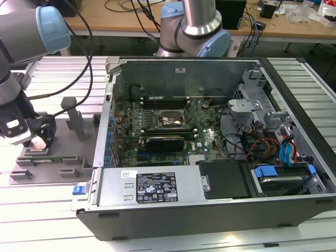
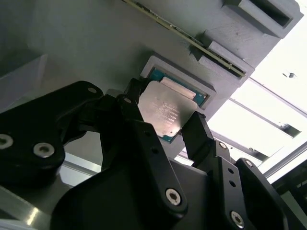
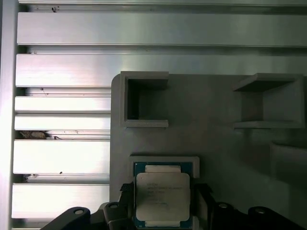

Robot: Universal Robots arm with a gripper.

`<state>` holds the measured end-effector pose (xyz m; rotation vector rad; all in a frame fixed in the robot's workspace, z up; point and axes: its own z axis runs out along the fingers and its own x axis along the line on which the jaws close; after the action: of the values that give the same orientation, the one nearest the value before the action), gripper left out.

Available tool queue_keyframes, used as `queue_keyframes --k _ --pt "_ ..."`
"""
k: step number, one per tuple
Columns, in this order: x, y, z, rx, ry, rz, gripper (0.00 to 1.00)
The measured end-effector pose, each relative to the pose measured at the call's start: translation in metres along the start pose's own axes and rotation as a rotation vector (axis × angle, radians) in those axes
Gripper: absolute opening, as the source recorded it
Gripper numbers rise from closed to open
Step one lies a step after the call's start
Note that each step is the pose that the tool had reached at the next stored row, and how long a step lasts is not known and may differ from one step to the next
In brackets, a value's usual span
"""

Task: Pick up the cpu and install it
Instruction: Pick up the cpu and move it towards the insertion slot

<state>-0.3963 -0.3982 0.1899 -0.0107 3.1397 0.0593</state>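
A small flat square cpu with a silver-grey metal lid and a thin green rim [image 3: 163,196] lies flat in a shallow raised pocket [image 3: 163,159] of a grey plastic fixture tray [image 3: 216,143]. In both wrist views the black linkage gripper [image 2: 165,109] is closed on this chip. Its two fingers [image 2: 196,132] lie against opposite edges with no gap showing between pad and rim. The chip's underside and the pocket floor are hidden, so whether it has lifted off the floor cannot be told. In the first wrist view the near edge of the cpu is cut off by the gripper body and the picture's border. In the second wrist view one finger covers a corner of the chip.

In the exterior view the gripper [image 1: 38,147] sits low over the tray [image 1: 58,170] at the exterior view's left, covering the pocket. The silver and pale blue arm [image 1: 31,31] runs out past that edge. The tray rests on a ribbed aluminium table [image 1: 31,210], just beside an open dark grey computer case [image 1: 210,210]. Inside the case lies a green motherboard [image 1: 207,136], with a black rectangular socket frame [image 1: 167,119] near its middle. Cables partly hide the case's right half, and the inside of the socket is too small to make out.
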Motion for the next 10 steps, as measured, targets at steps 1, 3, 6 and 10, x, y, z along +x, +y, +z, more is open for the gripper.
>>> queue_keyframes --k 1,3,6,10 --pt "0.0 0.0 0.0 0.0 0.0001 0.0 0.62" --pt "0.0 0.0 0.0001 0.0 0.0001 0.0 0.62" --pt "0.0 0.0 0.0002 0.0001 0.0001 0.0 0.54" --pt "0.0 0.0 0.0003 0.0 0.0 0.0 0.54"
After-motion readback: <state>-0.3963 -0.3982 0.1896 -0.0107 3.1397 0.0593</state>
